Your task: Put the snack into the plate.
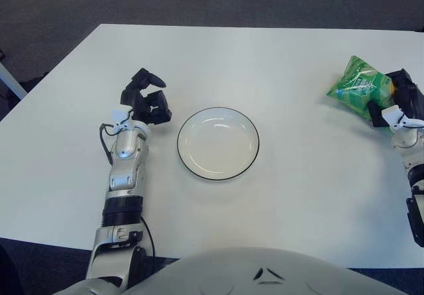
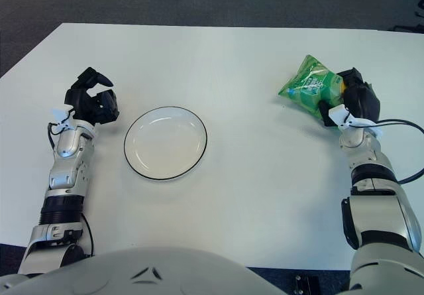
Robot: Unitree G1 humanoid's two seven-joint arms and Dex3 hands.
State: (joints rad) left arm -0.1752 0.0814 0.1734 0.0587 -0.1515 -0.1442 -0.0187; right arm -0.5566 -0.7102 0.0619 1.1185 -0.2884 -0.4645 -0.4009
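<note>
The snack is a green bag at the right side of the white table, far right of the plate. My right hand is at the bag's right end, with its dark fingers closed around that end. The plate is white with a dark rim, stands in the middle of the table and holds nothing. My left hand rests on the table just left of the plate, with its fingers relaxed and holding nothing.
The white table has its far edge at the top of the view, with dark carpet beyond it. A cable runs off my right wrist toward the table's right edge.
</note>
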